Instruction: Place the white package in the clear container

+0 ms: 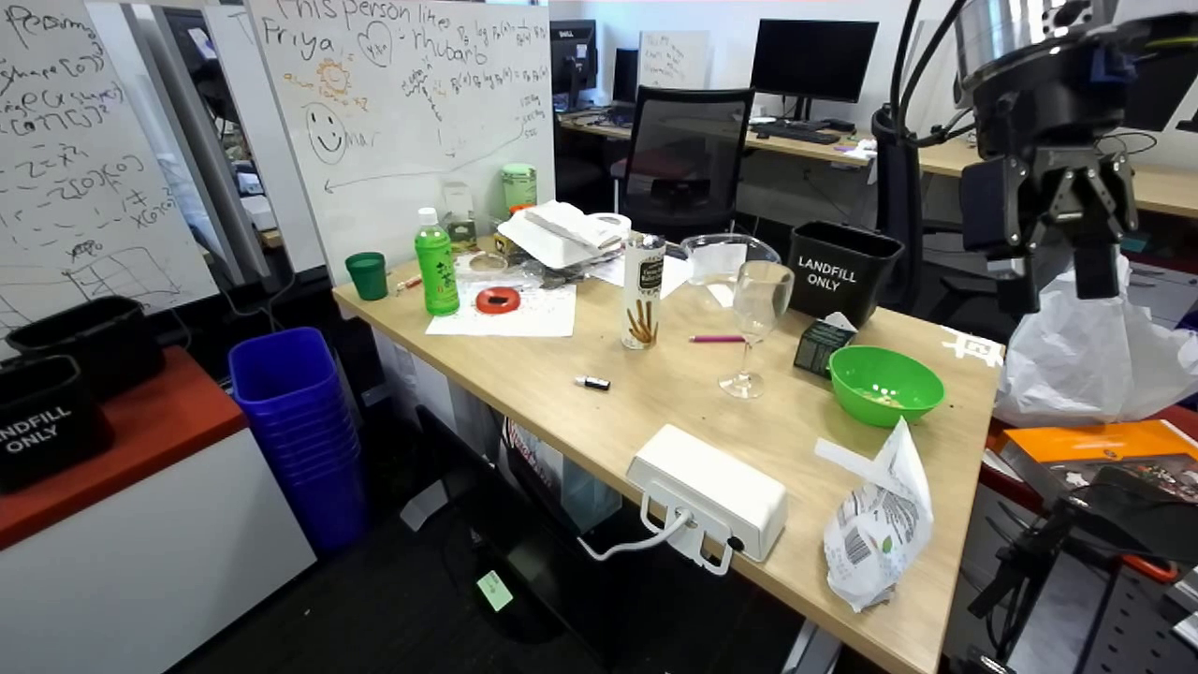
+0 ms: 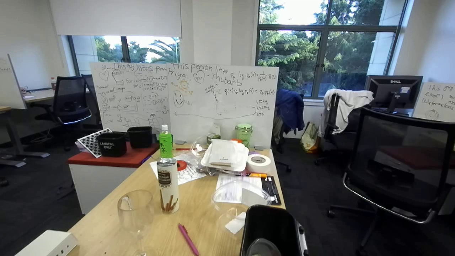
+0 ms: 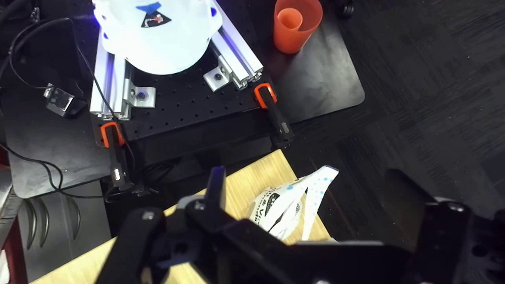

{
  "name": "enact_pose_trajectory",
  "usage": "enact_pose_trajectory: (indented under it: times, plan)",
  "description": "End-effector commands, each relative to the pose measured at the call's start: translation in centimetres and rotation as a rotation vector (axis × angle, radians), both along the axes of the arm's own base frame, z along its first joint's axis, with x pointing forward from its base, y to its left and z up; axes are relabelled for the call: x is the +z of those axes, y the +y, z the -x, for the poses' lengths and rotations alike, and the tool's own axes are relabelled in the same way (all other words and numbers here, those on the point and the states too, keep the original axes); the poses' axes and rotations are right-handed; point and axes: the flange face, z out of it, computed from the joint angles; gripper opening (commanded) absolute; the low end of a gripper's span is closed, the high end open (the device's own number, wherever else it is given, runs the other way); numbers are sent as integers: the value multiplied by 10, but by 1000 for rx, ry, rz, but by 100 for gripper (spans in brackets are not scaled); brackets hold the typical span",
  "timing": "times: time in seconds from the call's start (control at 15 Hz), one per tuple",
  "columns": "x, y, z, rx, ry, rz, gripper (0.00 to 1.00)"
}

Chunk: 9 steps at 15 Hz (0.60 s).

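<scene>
The gripper has its jaws spread wide, up and right of the green bowl in an exterior view. On the worktop, the white package stands nearer the camera than the bowl. Left of the bowl is a wine glass; farther back that side, the clear container.

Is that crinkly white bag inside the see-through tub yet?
No, it's out: in an exterior view, the white package rests on the table, well apart from the clear container.
</scene>
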Motion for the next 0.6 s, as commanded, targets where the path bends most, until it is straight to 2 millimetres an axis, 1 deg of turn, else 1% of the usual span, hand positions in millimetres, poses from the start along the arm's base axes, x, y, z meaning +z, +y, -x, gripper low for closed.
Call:
enact_pose_trajectory:
  times: [0.0, 0.13, 0.27, 0.53]
  plan:
    - [0, 0, 0, 0, 0, 0, 100]
    - [-16, 3, -1, -89, 19, 22, 100]
    - [-37, 5, 0, -186, 45, 7, 100]
    - [-85, 0, -5, -378, 40, 17, 100]
